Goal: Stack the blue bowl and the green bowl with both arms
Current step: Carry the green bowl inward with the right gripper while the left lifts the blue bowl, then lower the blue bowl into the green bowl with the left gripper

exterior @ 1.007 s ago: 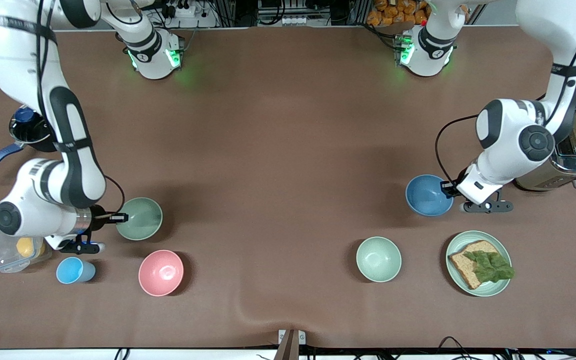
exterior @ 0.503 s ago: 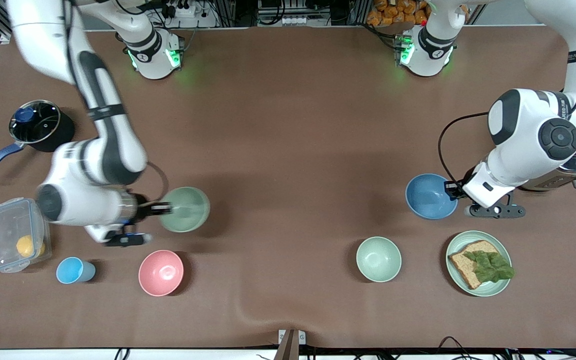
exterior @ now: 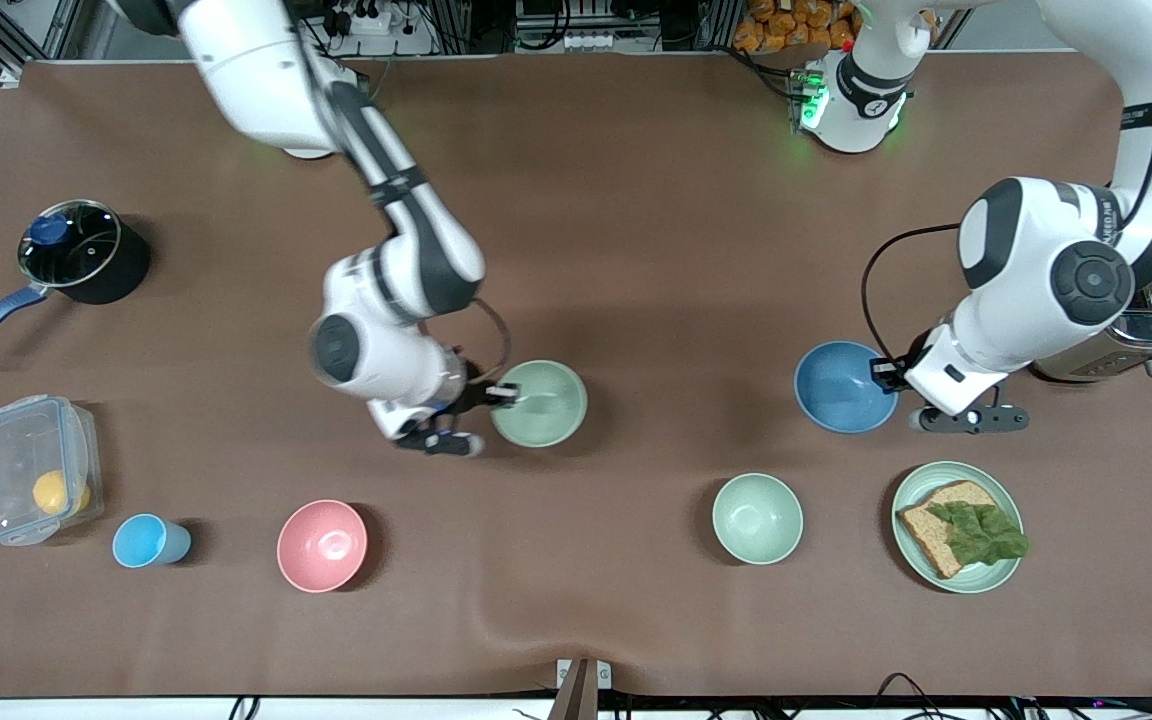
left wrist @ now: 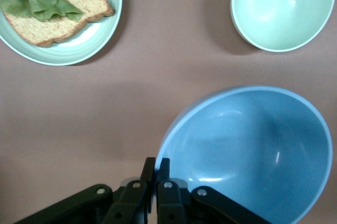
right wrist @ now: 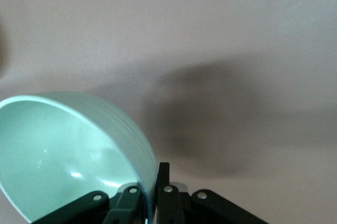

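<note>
The right gripper (exterior: 502, 394) has its fingers pinched on the rim of the green bowl (exterior: 540, 404), holding it up over the middle of the desk (exterior: 636, 220); the right wrist view shows the rim caught between the two fingers (right wrist: 163, 182) with the bowl's shadow on the brown cloth below. The left gripper (exterior: 884, 374) is clamped the same way on the rim of the blue bowl (exterior: 841, 388), toward the left arm's end of the desk, just beside the silver toaster (exterior: 1151, 335).

Nearer the front camera than the blue bowl sit a paler mint bowl (exterior: 757, 518) and a mint plate (exterior: 958, 527) carrying a slice of brown bread topped with lettuce. Toward the right arm's end are a pink bowl (exterior: 322, 545), a small light-blue cup (exterior: 150, 541), a clear lidded container (exterior: 34, 482) with something yellow inside, and a black saucepan (exterior: 76, 253) with a glass lid and a blue handle. I can't read any lettering on the arms.
</note>
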You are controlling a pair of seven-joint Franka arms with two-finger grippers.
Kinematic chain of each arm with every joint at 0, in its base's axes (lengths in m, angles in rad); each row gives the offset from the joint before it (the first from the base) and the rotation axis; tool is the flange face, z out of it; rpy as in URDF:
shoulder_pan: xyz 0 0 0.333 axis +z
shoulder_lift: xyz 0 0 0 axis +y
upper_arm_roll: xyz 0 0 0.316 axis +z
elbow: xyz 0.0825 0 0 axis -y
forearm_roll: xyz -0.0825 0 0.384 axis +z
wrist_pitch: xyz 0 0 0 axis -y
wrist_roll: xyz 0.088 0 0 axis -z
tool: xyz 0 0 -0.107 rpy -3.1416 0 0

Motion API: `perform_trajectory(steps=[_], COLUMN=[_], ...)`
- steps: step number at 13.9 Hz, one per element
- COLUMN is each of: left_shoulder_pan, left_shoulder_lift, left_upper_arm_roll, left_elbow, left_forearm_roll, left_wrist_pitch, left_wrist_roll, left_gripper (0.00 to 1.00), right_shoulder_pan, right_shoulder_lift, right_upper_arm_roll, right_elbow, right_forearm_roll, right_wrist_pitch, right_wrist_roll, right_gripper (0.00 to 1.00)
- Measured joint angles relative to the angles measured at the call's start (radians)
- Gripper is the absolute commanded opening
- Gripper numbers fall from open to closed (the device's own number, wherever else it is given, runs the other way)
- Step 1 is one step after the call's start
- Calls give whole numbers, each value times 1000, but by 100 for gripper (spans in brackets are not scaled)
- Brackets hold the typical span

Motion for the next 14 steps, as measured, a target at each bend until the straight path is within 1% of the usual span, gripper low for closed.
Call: perform_trajectory(steps=[1,3,6,7,8,10,12,14], left_shoulder_pan=[-6,-9,-11,-13,-16,-29,-42,-64], left_shoulder_lift=[6,23,40,44,45,45,45,46], left_upper_arm_roll=[-2,-4,-5,-6,-6,-7,-11,-14], left_elbow=[0,0,0,1,3,11,16,26], left_forearm_roll=[0,0,0,0,0,0,0,0], left_wrist_pitch=[-1,-1,-1,-1,-1,-1,-1,-1], left_wrist_roll=[-5,-6,-5,-5,-5,-9,-42,-90], left_gripper=[0,0,0,0,0,0,0,0], right_shoulder_pan=[26,55,56,54,54,55,52,42], right_shoulder_lift=[20,53,66,66,66,63,34,-25], right_upper_arm_roll=[0,-1,-9,-12,-13,-13,-29,-78], right_elbow=[-3,-8,-32,-41,-46,-46,-34,-25], right_forearm_roll=[11,36,43,45,47,49,49,50], right_wrist_pitch=[36,61,63,62,62,64,48,-39], right_wrist_roll=[35,81,125,142,170,263,319,371], right_gripper=[0,0,0,51,100,100,100,100])
